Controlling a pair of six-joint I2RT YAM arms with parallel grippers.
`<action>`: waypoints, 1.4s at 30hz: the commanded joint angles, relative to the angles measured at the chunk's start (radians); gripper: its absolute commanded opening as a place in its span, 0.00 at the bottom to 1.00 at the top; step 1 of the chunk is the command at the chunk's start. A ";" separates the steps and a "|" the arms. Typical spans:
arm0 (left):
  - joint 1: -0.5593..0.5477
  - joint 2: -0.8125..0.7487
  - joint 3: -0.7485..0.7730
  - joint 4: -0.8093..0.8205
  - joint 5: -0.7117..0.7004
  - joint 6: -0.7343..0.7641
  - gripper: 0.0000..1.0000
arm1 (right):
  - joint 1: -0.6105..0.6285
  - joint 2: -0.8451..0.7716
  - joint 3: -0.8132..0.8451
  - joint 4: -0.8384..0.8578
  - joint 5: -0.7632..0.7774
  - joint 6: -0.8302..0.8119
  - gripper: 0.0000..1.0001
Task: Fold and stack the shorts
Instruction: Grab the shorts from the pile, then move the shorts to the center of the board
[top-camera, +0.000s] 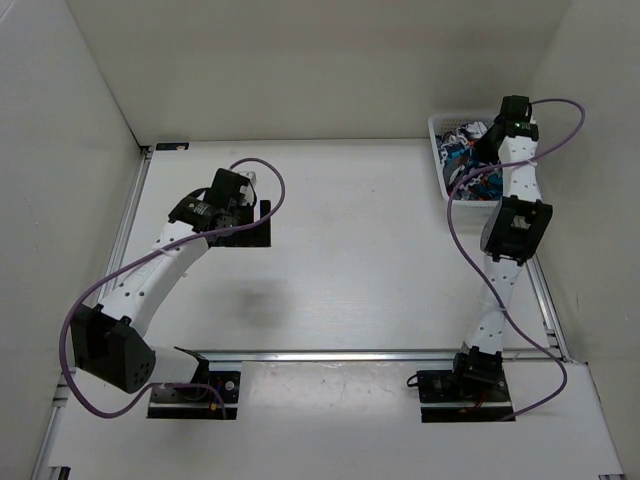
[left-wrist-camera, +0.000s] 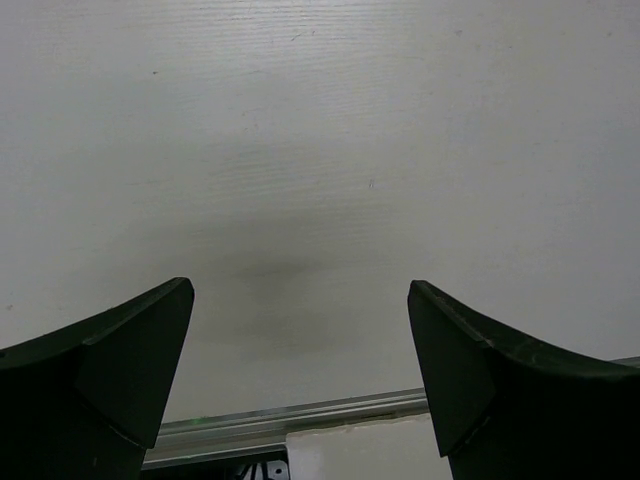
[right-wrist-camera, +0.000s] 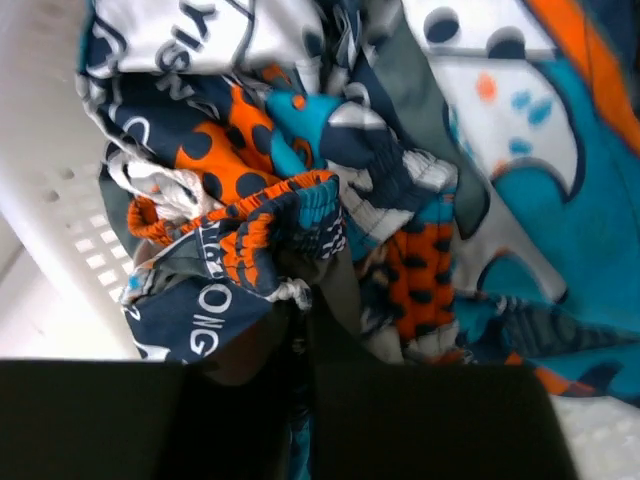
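Soft crumpled shorts (right-wrist-camera: 300, 220) heaped in white mesh basket (right-wrist-camera: 60, 230); R claw (right-wrist-camera: 300, 365) in it clamps a gathered fold. L claw (left-wrist-camera: 300, 290), well apart from basket, spread wide over smooth bench (left-wrist-camera: 320, 150).

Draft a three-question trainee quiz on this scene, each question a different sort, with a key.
1. True or false: the left gripper holds the shorts.
2. Where do the shorts lie? A on the floor; B in the white basket; C in the left gripper.
3. Fill in: the right gripper has fabric of the ____ pinched between its fingers.
Key: 1 false; 2 B; 3 shorts.
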 joint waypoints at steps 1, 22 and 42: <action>-0.005 0.006 0.048 -0.022 -0.023 -0.009 1.00 | 0.011 -0.100 0.001 0.007 -0.030 0.044 0.03; 0.174 0.123 0.649 -0.260 -0.082 -0.088 1.00 | 0.671 -0.916 -0.166 0.102 -0.017 -0.278 0.00; 0.105 -0.211 -0.118 -0.059 0.178 -0.326 0.86 | 0.594 -1.292 -1.263 0.119 0.029 -0.106 0.60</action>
